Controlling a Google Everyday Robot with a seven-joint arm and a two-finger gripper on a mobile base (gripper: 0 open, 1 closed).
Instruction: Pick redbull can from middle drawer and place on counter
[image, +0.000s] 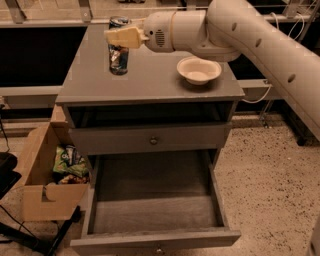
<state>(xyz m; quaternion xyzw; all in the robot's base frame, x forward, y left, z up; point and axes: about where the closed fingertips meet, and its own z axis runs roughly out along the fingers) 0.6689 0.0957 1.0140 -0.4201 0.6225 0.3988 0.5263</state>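
The redbull can (119, 56) is upright at the back left of the counter (150, 82), its base at or above the top; I cannot tell if it touches. My gripper (119, 38) comes in from the right and is shut on the can's upper part, with the cream fingers (125, 36) across it. The white arm runs off to the upper right. The middle drawer (152, 212) is pulled out wide at the bottom and its floor is bare.
A cream round bowl (199, 70) sits on the counter's right side, below the arm. The shallower drawer (153, 141) with a round knob is above the open one. A cardboard box (44, 175) with snack bags stands on the floor at left.
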